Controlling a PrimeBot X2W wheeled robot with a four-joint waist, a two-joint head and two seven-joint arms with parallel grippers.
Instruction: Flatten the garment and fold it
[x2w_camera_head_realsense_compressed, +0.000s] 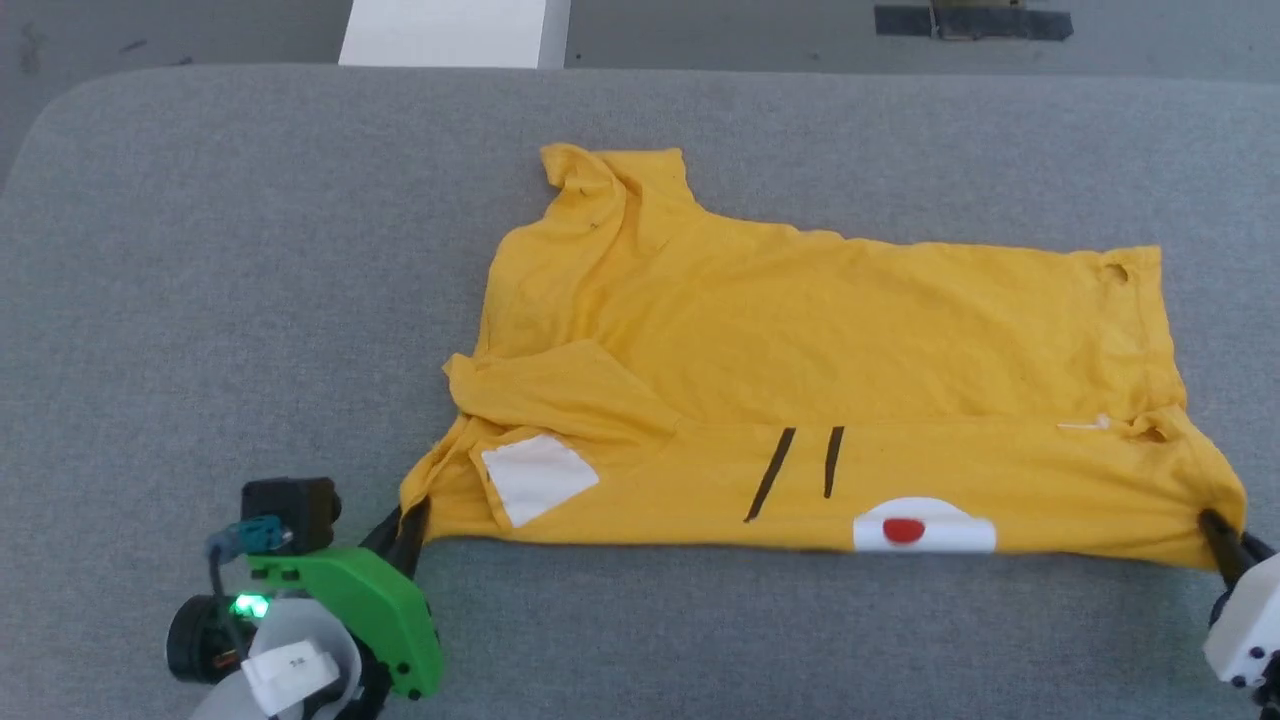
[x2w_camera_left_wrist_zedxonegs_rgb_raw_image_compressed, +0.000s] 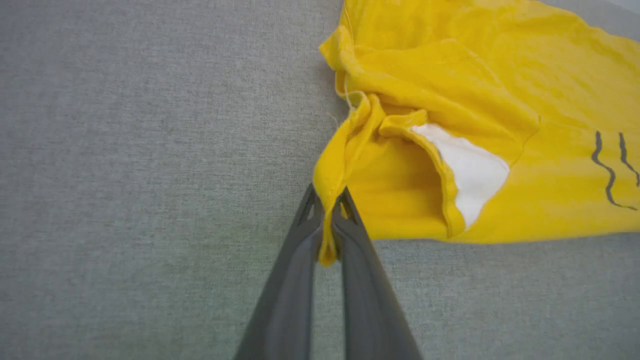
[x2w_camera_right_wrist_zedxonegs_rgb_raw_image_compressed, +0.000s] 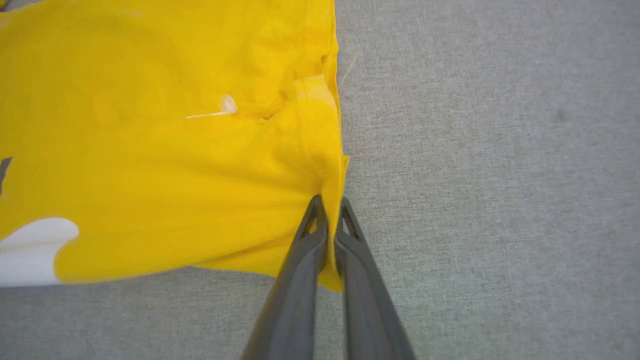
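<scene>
Grey cloth-topped table (x2w_camera_head_realsense_compressed: 200, 300), floor seen beyond far edge. Shirt (x2w_camera_head_realsense_compressed: 820, 340) is laid crosswise, right of centre, its near side close to table's front edge. L end effector (x2w_camera_left_wrist_zedxonegs_rgb_raw_image_compressed: 327, 197) is pinched shut on shirt's near-left corner, and R end effector (x2w_camera_right_wrist_zedxonegs_rgb_raw_image_compressed: 330, 202) is pinched shut on near-right corner. Cloth betw. them is drawn taut. Printed strip is turned up along near side; left end is bunched. Step judged: stretching flat, prob. before a lengthwise fold. Next move calls for both corners to be moved together w/ even tension, so wrinkles are pulled out.
</scene>
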